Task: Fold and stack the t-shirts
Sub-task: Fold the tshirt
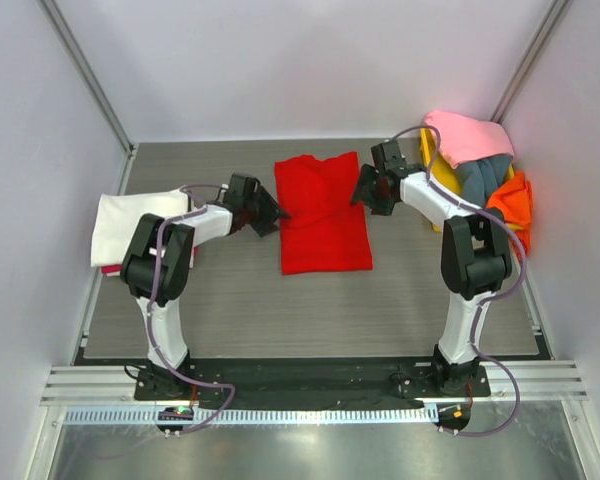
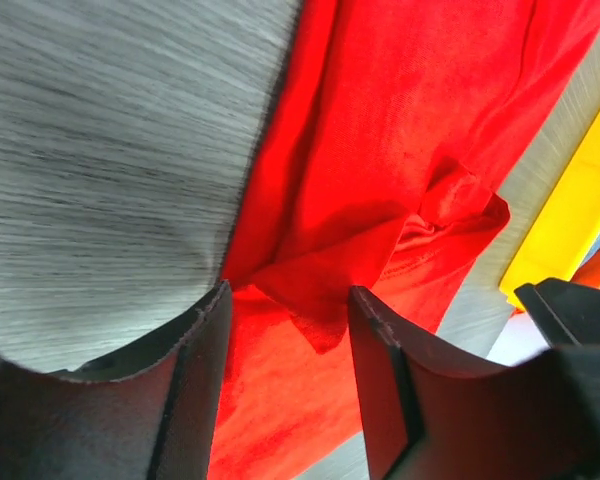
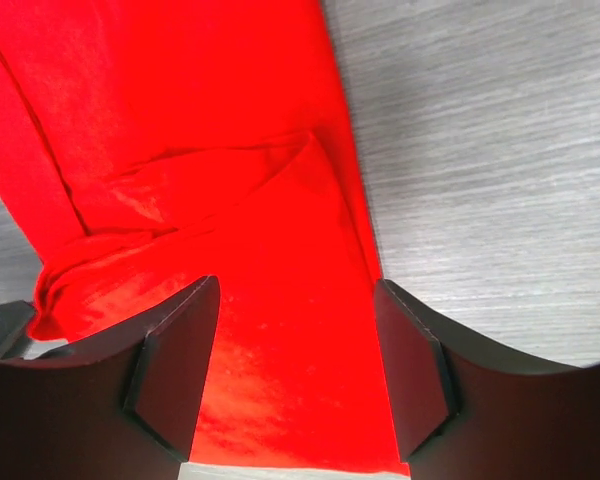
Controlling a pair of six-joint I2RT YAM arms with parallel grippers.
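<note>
The bright red t-shirt [image 1: 323,212] lies partly folded in the middle of the table, sleeves tucked in. My left gripper [image 1: 276,215] is open at its left edge, just above the cloth [image 2: 380,150]. My right gripper [image 1: 360,190] is open at its upper right edge, over the red cloth [image 3: 230,200]. A folded cream-white t-shirt [image 1: 130,225] lies at the left on a pink one. Pink [image 1: 468,135], grey-blue [image 1: 483,175] and orange [image 1: 510,200] t-shirts are piled at the back right.
A yellow plastic tray [image 1: 430,160] under the pile at the back right also shows in the left wrist view [image 2: 570,210]. White walls close the table on three sides. The grey table top [image 1: 280,310] lies in front of the red shirt.
</note>
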